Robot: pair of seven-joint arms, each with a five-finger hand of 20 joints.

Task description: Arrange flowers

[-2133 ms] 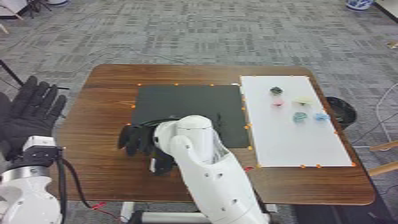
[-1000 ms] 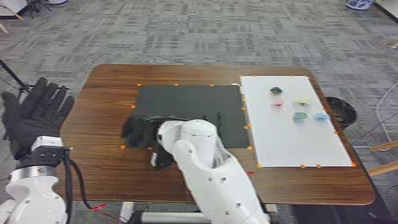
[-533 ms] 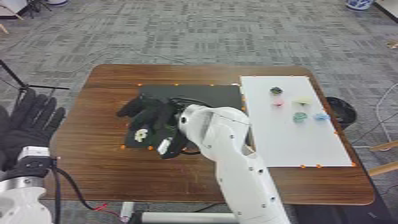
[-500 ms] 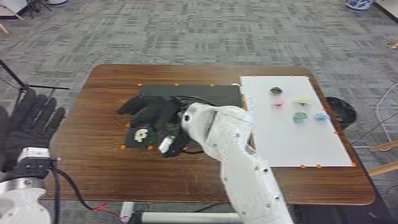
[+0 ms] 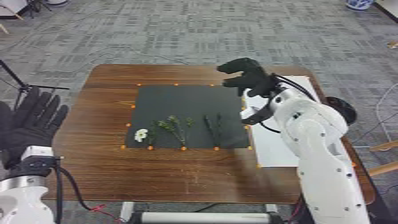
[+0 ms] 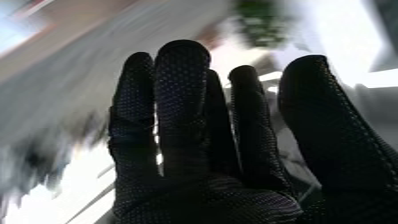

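While the head view has the right hand point(image 5: 251, 80) open, the wrist's adds greenery point(image 6: 258, 22).

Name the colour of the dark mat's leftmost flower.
The flower is white, clearest in the head view.

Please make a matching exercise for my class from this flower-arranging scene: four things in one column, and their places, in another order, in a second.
Things
1. White flower
2. Dark slender stems
3. Left hand
4. Right hand

Places
A. Beside the left edge of the brown table
B. Around the far end of the white sheet
C. At the near left corner of the dark mat
D. On the right part of the dark mat

Right pairs: 1-C, 2-D, 3-A, 4-B
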